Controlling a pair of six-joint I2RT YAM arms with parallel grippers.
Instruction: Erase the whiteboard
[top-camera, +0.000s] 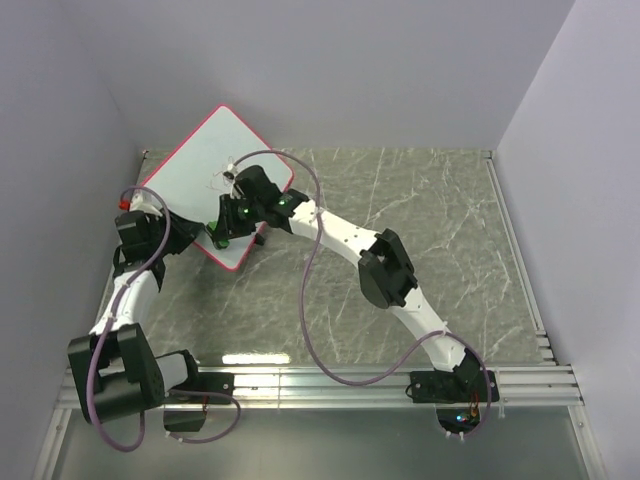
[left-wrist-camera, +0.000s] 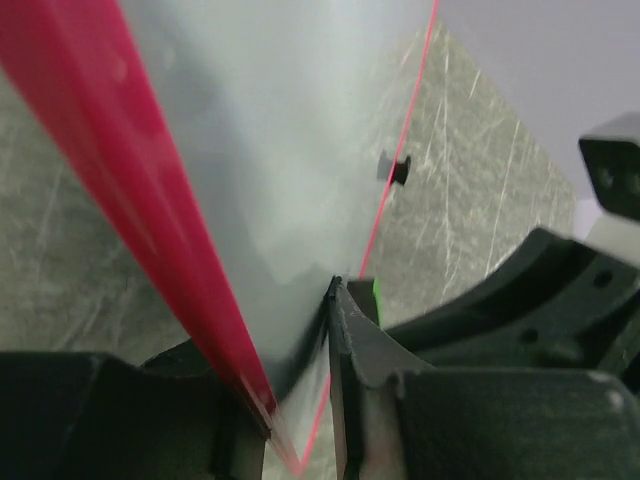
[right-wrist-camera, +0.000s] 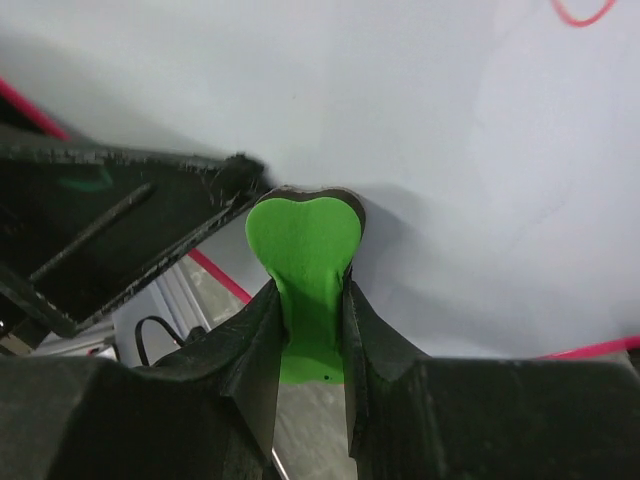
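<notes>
The whiteboard (top-camera: 200, 175) is held tilted, its face turned up and towards the arms, with the far left corner of the table (top-camera: 430, 220) beneath it and its top corner seen against the back wall. Its thin red rim is seen all round. Whether the lowest corner of the whiteboard touches the table cannot be told. The left gripper (left-wrist-camera: 295, 400) is clamped on the lower left edge of the whiteboard: in the left wrist view the rim and the white sheet are seen pinched between the two fingers, which are set only narrowly apart. The right gripper (right-wrist-camera: 312, 330) is closed tight on the stem of a green eraser (right-wrist-camera: 303, 240), and nothing else is gripped by it. The rounded head of the eraser, backed by a dark pad, is pressed flat on the face of the whiteboard, near the lower edge and just beside the spot where the left gripper is clamped. A red mark (right-wrist-camera: 585, 12) is seen on the whiteboard above and to the right of the eraser in the right wrist view; only its lower curve is in view. Faint scribbles are also seen near the middle of the whiteboard from above.
</notes>
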